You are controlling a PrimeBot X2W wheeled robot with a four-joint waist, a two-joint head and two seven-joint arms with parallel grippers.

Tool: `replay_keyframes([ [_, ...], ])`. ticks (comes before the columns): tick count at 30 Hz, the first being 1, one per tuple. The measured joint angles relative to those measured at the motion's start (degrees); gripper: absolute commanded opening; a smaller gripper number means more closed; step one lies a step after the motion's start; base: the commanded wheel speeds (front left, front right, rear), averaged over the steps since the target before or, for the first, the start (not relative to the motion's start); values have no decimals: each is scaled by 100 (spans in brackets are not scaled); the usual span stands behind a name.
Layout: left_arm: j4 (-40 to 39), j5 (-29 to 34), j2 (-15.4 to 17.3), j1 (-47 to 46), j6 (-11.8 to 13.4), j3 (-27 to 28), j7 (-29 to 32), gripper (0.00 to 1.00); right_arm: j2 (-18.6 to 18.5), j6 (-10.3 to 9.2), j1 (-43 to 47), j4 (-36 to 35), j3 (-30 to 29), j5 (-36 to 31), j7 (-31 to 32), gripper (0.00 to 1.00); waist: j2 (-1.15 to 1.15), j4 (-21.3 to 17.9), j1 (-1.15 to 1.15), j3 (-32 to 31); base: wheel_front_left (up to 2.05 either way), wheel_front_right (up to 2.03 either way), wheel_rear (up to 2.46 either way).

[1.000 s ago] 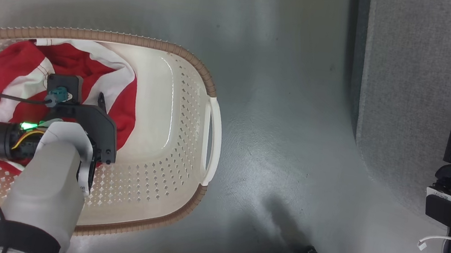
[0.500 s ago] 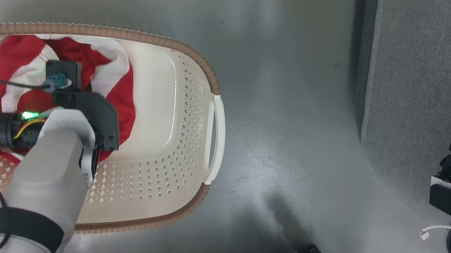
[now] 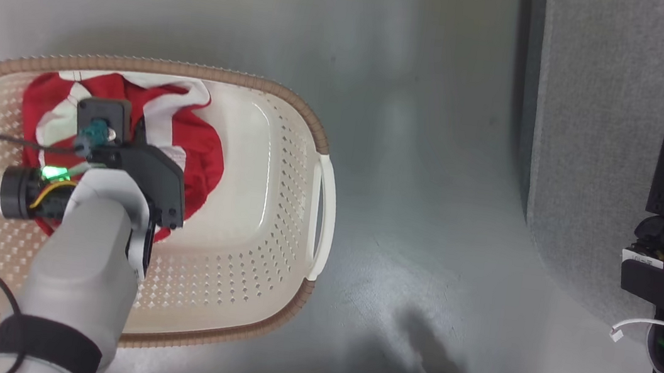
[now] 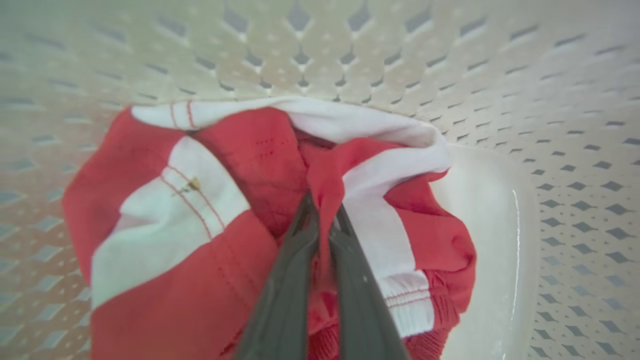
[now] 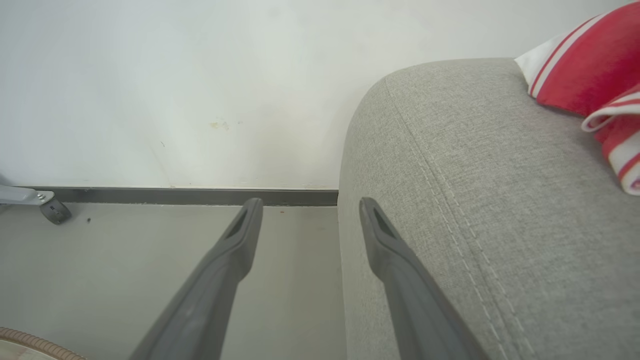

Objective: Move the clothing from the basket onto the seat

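since a second earlier the left gripper [image 4: 322, 212] had closed: its jaws, then spread over the pile, were now pinched tight on a raised fold of the red clothing [image 4: 165, 280], and the garment had drawn into a tighter heap. the head camera had also shifted a little, so the slide of the basket [image 3: 308, 123] across that view was not its own. the clothing lay in the left half of the basket, up against its far side, with the right half of the basket's bottom bare. the step in hand looked like the grasp just made, the lift out not yet begun. the next move probably called for a straight rise until the trailing cloth cleared the basket's rim, then a carry rightward over the grey floor [image 3: 424, 160] to the seat [image 3: 619, 120], which stood well to the right of the basket. a thin pinch on soft fabric might slip, or drag the light basket along. far right of the basket, by the seat's corner, the right gripper [image 5: 311, 205] hung with its jaws wide apart, holding and touching nothing. a second garment [image 5: 585, 75], red with white stripes, already lay on the seat.
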Motion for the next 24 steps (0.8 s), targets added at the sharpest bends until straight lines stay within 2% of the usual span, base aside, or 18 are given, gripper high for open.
replay_keyframes([
  [6,-30,-82,-10,255,-62,-86,-296,0,-7,59,-10,347,33,-8,-41,100,-1,92,0,-322,0,0,0],
  [14,-423,-635,-13,737,-244,-428,-483,0,-5,166,-101,946,136,-13,-49,100,0,226,-1,-876,0,0,0],
  [24,-1127,-1139,-22,1198,-253,-829,-531,0,-23,253,-89,1510,119,-8,-85,100,-1,477,-1,-1672,0,0,0],
])
